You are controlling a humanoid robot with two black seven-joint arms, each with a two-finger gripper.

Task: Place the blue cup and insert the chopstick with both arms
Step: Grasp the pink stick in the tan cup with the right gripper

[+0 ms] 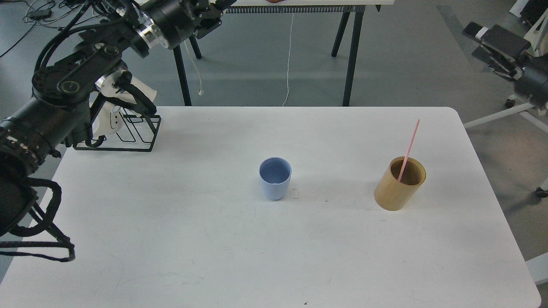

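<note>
The blue cup [275, 178] stands upright and alone in the middle of the white table [274, 248]. The single pink chopstick [409, 148] leans inside the tan wooden holder [400, 184] at the right. My left arm is raised high at the top left. Its gripper [216, 7] is far above and behind the cup and cut off by the top edge, so its fingers do not show clearly. My right gripper [486, 36] is off the table at the top right, seen side-on and dark, well away from the chopstick.
A black wire rack [128, 137] with white mugs stands at the table's back left corner, partly behind my left arm. Black legs of another table [351, 55] stand on the floor beyond the back edge.
</note>
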